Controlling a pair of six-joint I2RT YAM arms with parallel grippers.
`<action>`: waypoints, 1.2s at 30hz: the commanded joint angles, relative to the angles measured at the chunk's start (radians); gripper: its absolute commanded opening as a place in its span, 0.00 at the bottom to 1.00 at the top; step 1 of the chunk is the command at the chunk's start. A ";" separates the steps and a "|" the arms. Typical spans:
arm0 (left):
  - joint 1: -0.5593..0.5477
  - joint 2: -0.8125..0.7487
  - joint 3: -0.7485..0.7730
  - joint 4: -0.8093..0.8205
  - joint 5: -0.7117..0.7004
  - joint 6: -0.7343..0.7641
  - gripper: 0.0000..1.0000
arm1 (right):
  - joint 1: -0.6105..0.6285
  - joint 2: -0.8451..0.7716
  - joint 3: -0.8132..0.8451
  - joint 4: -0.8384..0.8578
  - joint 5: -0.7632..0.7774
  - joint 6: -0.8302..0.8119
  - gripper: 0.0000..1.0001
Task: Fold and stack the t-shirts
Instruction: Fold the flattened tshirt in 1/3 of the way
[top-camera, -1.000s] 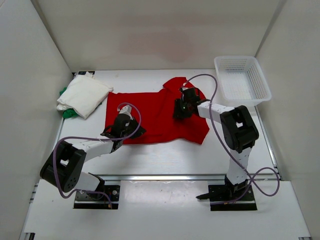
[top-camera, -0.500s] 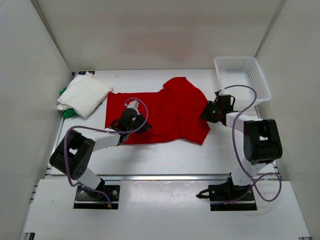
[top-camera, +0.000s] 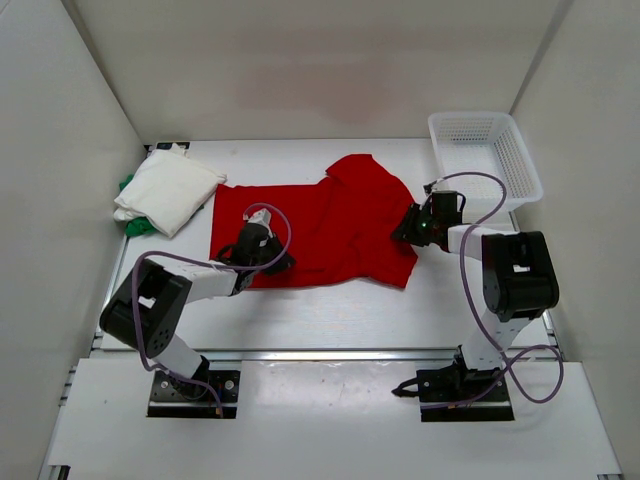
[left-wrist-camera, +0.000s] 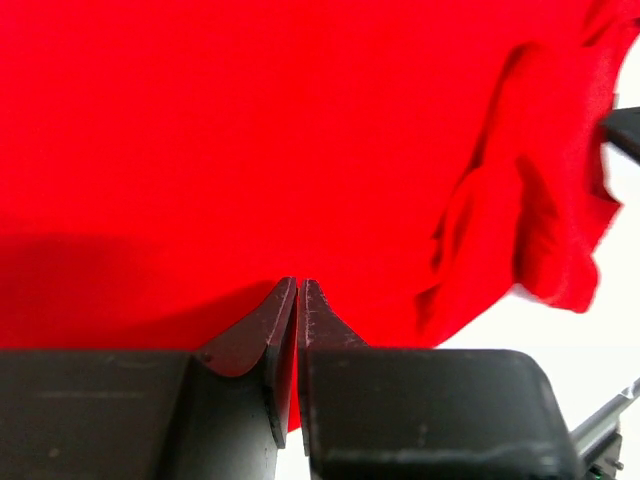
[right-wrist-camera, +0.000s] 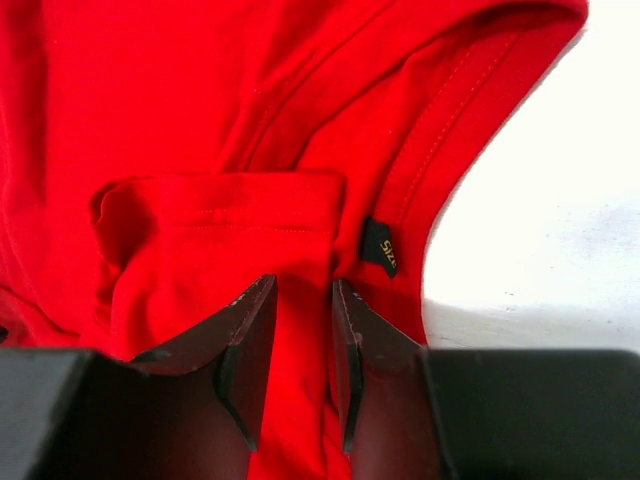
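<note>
Mid-fold on the red t-shirt (top-camera: 320, 225), lying spread across the middle of the table (top-camera: 330, 310). Two already dealt with, it seems: the white t-shirt (top-camera: 168, 190) folded in the far left corner, on top of the green t-shirt (top-camera: 132, 226), visible only as scraps at the pile's edge.

Just over the cloth by the near edge, toward the left end, the left gripper (left-wrist-camera: 298, 285), with jaws shut and empty. Straddled at the right edge, beside the neckline and its size tag (right-wrist-camera: 380, 246), by the right gripper (right-wrist-camera: 303, 285), with jaws slightly apart and a fold of red cloth between the fingers (right-wrist-camera: 240, 330). Hard to say from the wrist view whether that fold is pressed yet or merely bracketed.

Next, probably: squeeze down on that right-hand fold, take hold with the left too, then raise both holds together and carry the cloth over evenly to avoid bunching. After that, onto the pile in the far left corner. Nothing doing at the mesh basket (top-camera: 520, 165) in the far right corner.
</note>
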 joint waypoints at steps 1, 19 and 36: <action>0.008 -0.052 -0.036 0.009 -0.018 0.016 0.16 | 0.005 -0.023 0.017 0.024 0.047 -0.017 0.27; 0.271 -0.284 -0.301 0.018 -0.024 -0.068 0.17 | -0.034 -0.259 -0.150 0.012 0.199 0.030 0.34; -0.016 -0.241 -0.145 0.015 -0.030 -0.064 0.19 | -0.038 -0.105 -0.046 0.032 0.021 -0.004 0.21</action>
